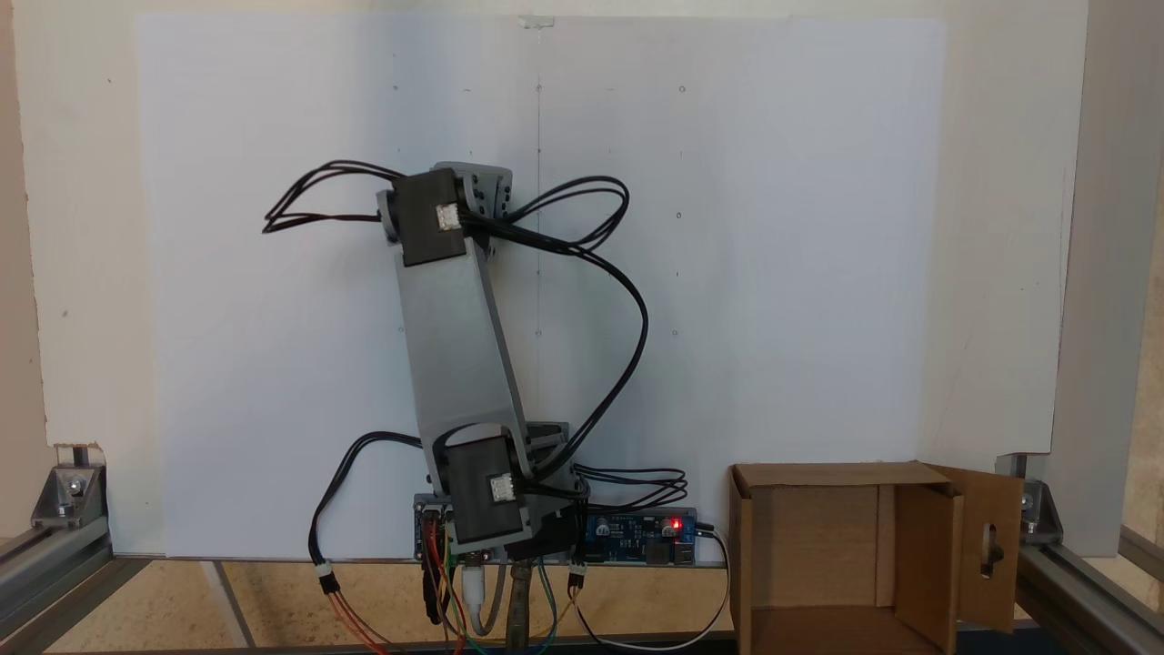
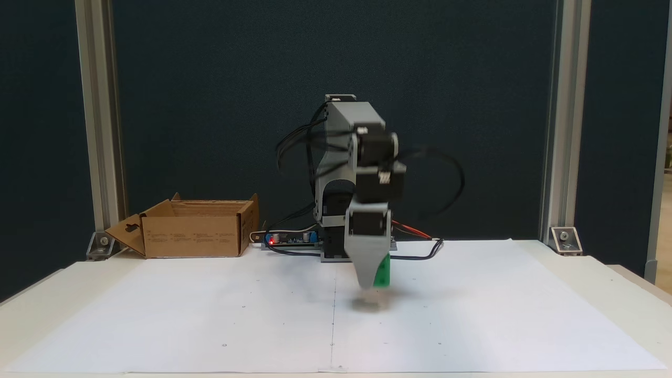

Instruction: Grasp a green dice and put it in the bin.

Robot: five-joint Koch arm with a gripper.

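The green dice (image 2: 385, 271) shows as a bright green block just behind the grey front finger (image 2: 366, 262) of my gripper (image 2: 374, 283), near the middle of the white sheet. It hangs slightly above the paper, with a faint shadow underneath, so the gripper is shut on it. The arm is a little blurred. The bin is a brown cardboard box with open flaps: at the back left in one fixed view (image 2: 194, 233) and at the lower right in the other (image 1: 846, 555), well away from the gripper. In that other view the arm (image 1: 459, 337) hides the gripper and dice.
A white paper sheet (image 2: 210, 315) covers the table. The arm's base with a blue control board (image 2: 286, 239) and loose black cables stands at the back centre. Aluminium frame posts (image 2: 556, 131) rise at both back corners. A dark panel closes off the back.
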